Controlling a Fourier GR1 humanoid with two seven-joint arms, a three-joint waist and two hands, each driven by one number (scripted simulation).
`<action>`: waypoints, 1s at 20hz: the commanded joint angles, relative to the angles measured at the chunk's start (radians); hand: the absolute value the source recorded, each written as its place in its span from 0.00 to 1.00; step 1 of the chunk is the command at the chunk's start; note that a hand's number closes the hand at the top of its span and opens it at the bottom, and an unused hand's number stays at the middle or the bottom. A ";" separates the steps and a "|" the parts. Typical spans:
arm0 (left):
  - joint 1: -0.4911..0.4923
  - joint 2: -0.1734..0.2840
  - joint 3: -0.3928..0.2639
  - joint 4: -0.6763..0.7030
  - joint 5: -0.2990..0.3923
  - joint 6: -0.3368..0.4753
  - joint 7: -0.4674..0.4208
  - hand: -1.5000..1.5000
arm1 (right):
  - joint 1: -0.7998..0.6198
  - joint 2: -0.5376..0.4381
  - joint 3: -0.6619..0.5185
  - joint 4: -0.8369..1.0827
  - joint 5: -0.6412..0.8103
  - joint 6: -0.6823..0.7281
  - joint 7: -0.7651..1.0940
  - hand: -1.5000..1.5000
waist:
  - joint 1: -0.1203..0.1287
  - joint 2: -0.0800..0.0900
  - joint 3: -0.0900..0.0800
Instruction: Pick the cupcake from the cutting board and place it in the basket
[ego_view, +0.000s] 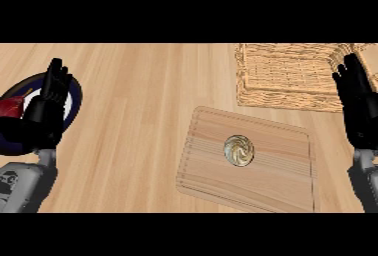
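Left hand: the black left hand (46, 107) shows at the view's left edge, fingers straight and pointing up, holding nothing; it reads as resting, not working

Under the left hand: a dark blue round plate with a white middle (74, 97) lies partly hidden beneath it, a dark red item (10, 106) at its outer side; what that item is I cannot tell; both seem to be bystanders to the task

Open room: between the two hands runs a broad stretch of pale wooden worktop (140, 90); nothing stands there to get in a hand's way

Cutting board: the light wooden rectangular cutting board (277, 172) lies tilted, inward of the right hand and nearer the robot; its right edge runs close beside that forearm

Cupcake: the small round cupcake with a swirled cream top (238, 150) sits upright near the board's middle, well in from every edge; bare board on all sides should allow an approach from above

Basket: the woven tan wicker basket (280, 95) stands just beyond the board, mouth up; its right part lies behind the right hand, so the carry looks short

Right hand: the black right hand (357, 100) shows at the right edge, fingers straight and upward, grasping nothing; it lies nearer the cupcake, so likely the one to pick
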 joint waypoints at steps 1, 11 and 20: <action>0.022 0.005 0.004 0.047 0.016 -0.025 0.056 0.50 | -0.002 0.065 0.063 0.012 -0.084 0.133 -0.084 1.00 | -0.010 -0.016 -0.015; 0.249 -0.070 -0.184 0.200 0.059 -0.144 0.235 0.50 | -0.175 0.231 0.600 -0.158 -0.210 0.648 -0.153 0.00 | 0.064 -0.012 -0.015; 0.325 -0.035 -0.127 0.147 0.093 -0.135 0.259 0.50 | -0.320 -0.014 0.552 -0.265 0.271 0.556 -0.088 0.00 | -0.025 -0.033 -0.018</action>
